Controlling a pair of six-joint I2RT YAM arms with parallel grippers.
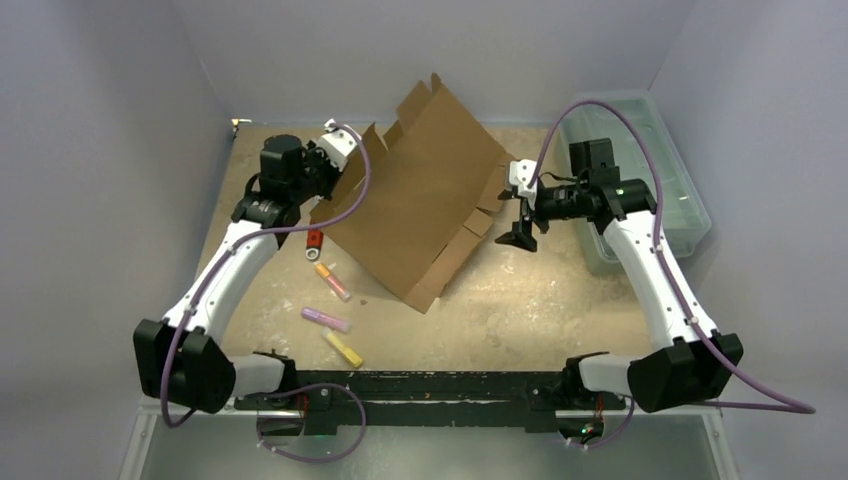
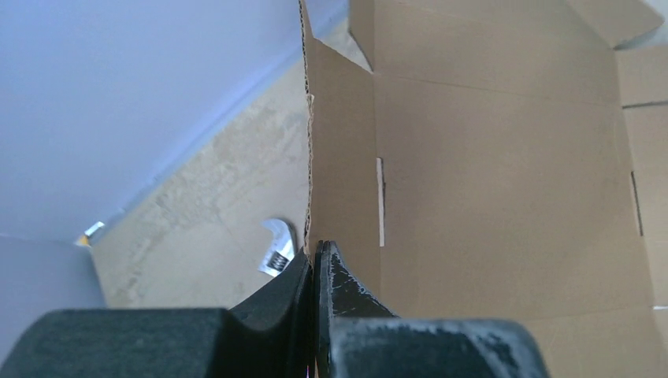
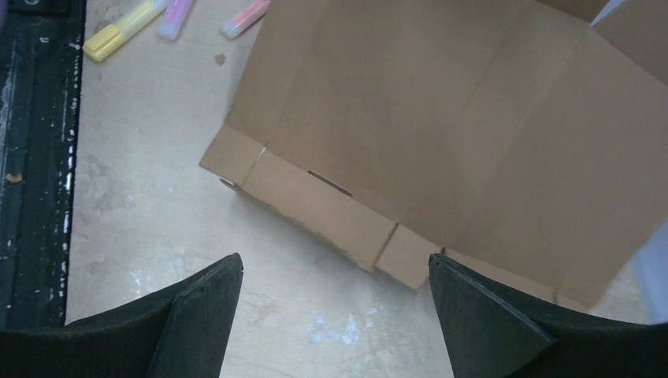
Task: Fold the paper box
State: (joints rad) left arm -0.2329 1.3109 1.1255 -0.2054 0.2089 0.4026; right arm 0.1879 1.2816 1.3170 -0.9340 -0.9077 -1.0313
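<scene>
Pale grey walls enclose a beige, speckled surface. Held up over its far middle is the paper box, mostly unfolded. It is turned cornerwise with its wide panel spread out and small flaps raised along the left and far edges.

The left tool is clenched on the thin edge of the left side flap, the cardboard pinched between its two fingers. The right tool is spread wide and holds nothing. It hovers just beside the box's right edge, above the short tabs there.

My judgement is that the main risk lies in that one-sided pinch. With nothing bracing the far side, a pull on the flap could drag the whole sheet along instead of bending it at the score. The corrugated edge could also tear, or slide out of the fingers. A panel swinging down on the near left might catch the loose items lying there.

Counted:
- One box.
- Two tools.
- Three markers near the box's near-left edge: one pink-orange, one purple and one yellow.
- One small red item just beside the box.
- One translucent bin at the right.
</scene>
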